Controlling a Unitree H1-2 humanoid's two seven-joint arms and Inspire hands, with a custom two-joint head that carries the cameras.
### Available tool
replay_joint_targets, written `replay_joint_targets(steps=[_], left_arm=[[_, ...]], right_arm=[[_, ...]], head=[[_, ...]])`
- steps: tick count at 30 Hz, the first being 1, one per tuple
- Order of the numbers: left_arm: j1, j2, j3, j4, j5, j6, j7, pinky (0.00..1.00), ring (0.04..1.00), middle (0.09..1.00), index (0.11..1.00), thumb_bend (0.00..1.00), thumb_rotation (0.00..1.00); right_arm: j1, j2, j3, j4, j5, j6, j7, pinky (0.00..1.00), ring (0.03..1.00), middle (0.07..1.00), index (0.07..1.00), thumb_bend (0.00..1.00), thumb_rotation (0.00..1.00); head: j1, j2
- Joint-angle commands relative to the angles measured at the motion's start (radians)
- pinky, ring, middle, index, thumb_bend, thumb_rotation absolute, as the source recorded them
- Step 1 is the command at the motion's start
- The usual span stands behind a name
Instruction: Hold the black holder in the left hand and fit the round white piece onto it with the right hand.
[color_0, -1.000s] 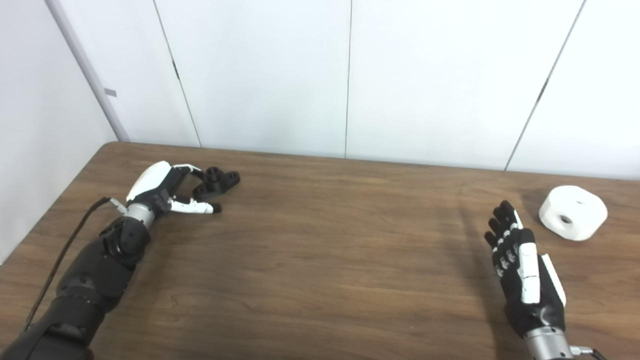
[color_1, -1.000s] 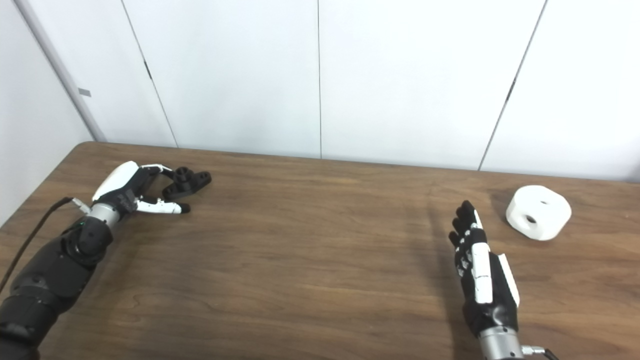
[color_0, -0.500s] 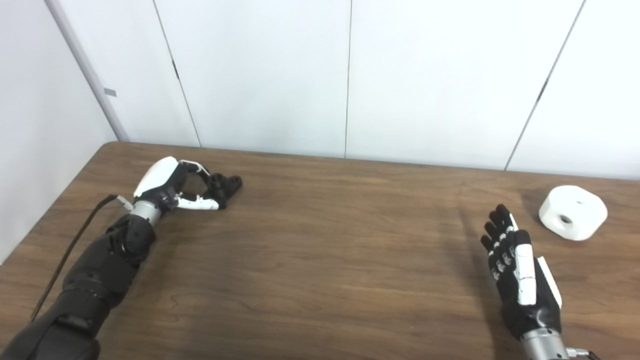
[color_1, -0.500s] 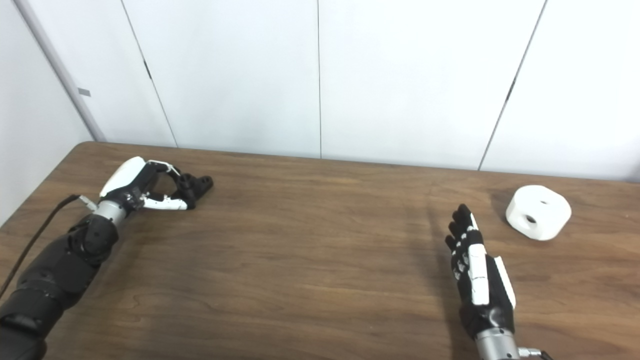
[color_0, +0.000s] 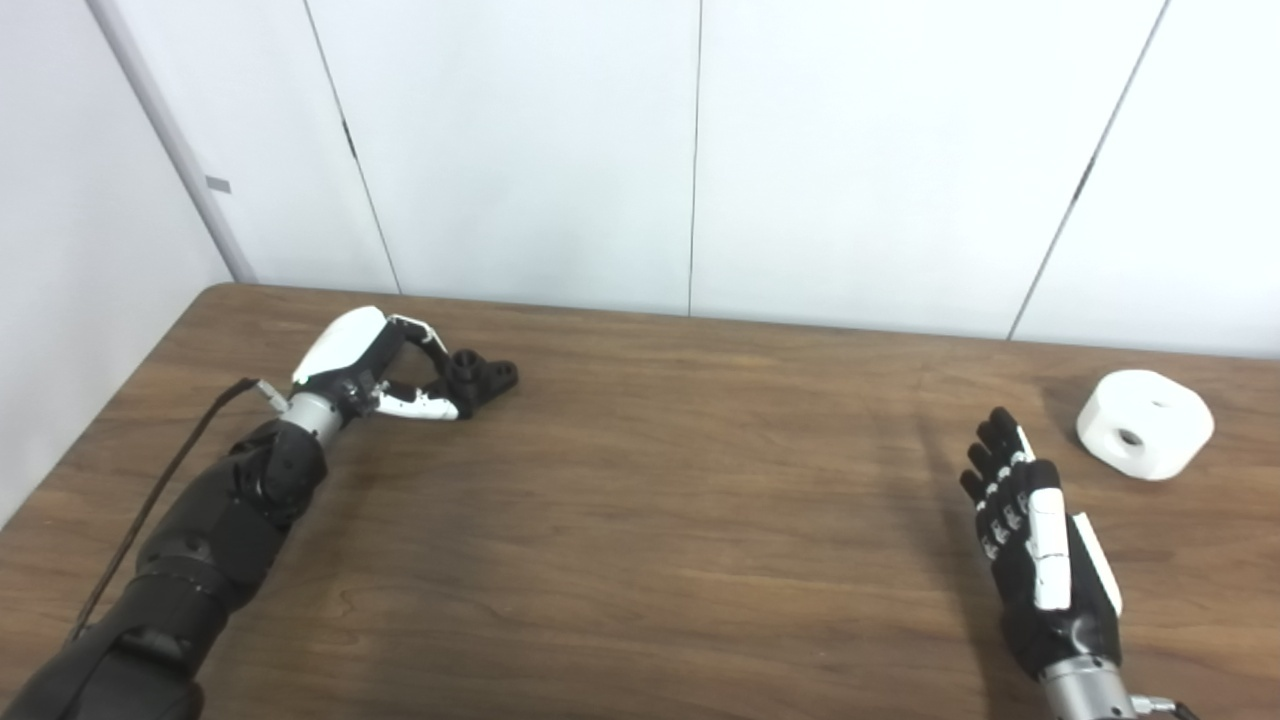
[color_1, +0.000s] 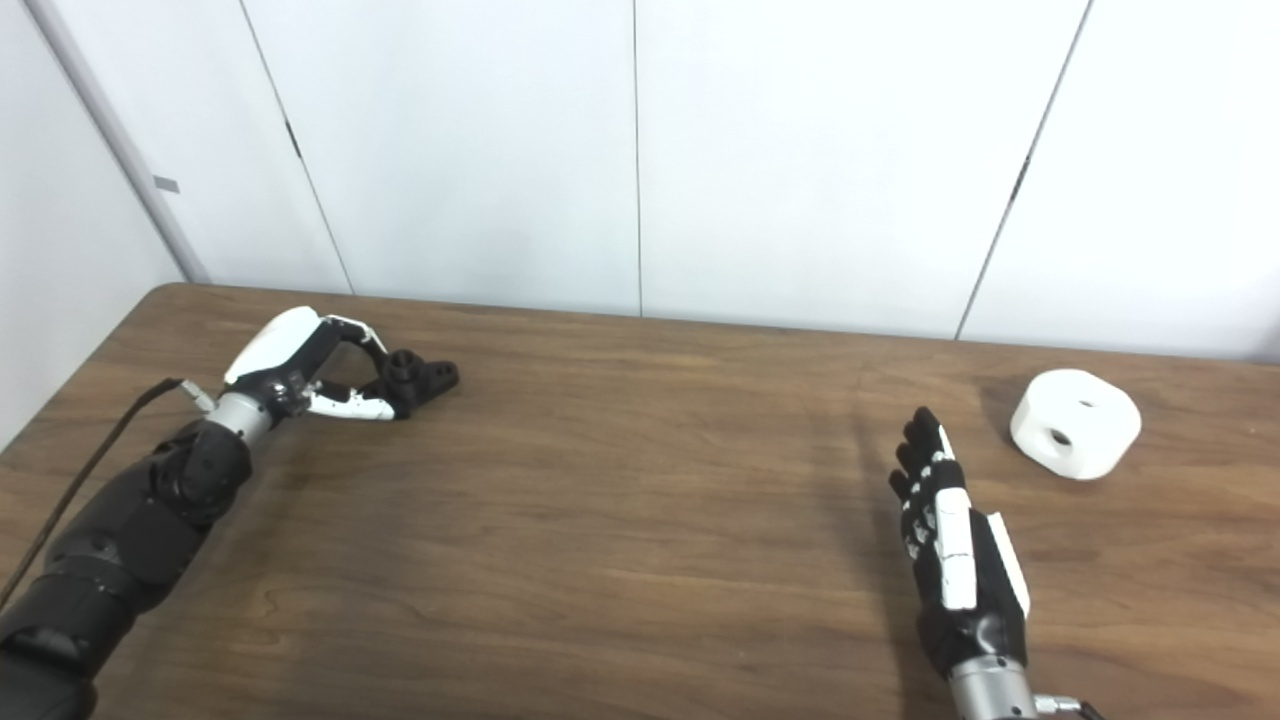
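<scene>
Bare tabletop (color_0: 680, 480) between both hands

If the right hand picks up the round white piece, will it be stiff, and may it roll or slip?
The round white piece looks like a solid, thick block, so probably stiff. It lies on a broad flat face on the table, so rolling seems unlikely. Its sides look smooth, so the open right hand may need a wide grasp.
</scene>
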Motion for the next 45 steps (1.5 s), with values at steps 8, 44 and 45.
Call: replay_joint_targets(steps=[8,44,45], left_arm=[[0.011,-0.004,0.009,-0.139,-0.007,0.010,-0.046,0.95,0.881,0.708,0.484,0.52,0.05],[0.223,-0.208,-0.071,-0.582,0.065,-0.017,-0.120,1.00,0.901,0.685,0.481,0.52,0.05],[0.226,-0.211,-0.075,-0.586,0.066,-0.026,-0.121,1.00,0.899,0.683,0.481,0.52,0.05]], right_arm=[[-0.024,-0.002,0.000,-0.051,-0.001,-0.026,-0.006,1.00,1.000,1.000,0.981,0.49,1.00],[-0.028,0.025,0.035,-0.129,-0.036,0.039,-0.044,1.00,1.000,0.997,0.982,0.52,1.00],[-0.028,0.026,0.037,-0.128,-0.036,0.038,-0.044,1.00,1.000,0.998,0.981,0.52,1.00]], head=[[-0.002,0.002],[-0.137,0.028],[-0.139,0.028]])
